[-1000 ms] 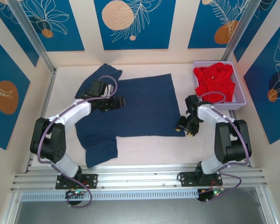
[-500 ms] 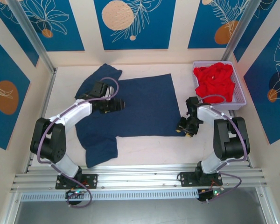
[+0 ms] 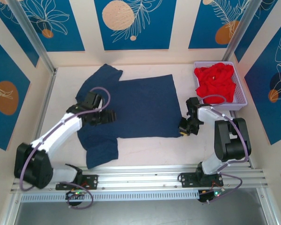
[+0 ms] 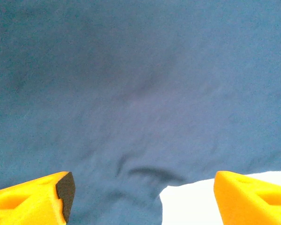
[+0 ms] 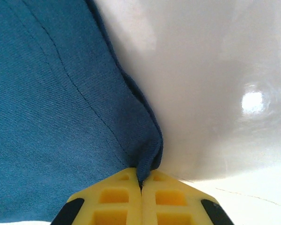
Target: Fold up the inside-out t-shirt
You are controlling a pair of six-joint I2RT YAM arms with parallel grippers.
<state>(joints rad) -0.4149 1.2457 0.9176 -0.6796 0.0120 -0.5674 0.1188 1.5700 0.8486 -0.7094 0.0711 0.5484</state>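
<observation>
The place looks like a robotics lab test cell. A white table (image 3: 150, 150) is boxed in by cream walls hung with blue leaf-print panels (image 3: 135, 23) and framed by aluminium posts (image 3: 31, 35). The left arm (image 3: 56, 133) and right arm (image 3: 225, 136) are bolted to a slotted metal rail (image 3: 140, 178), with cables trailing. A lavender plastic basket (image 3: 242, 93) holds red cloth (image 3: 215, 79). What lies beyond the walls cannot be told.

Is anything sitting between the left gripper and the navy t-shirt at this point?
Nothing visible. The left gripper hangs open directly over the t-shirt, with bare cloth below it. The right gripper is shut on a corner of its hem.
</observation>
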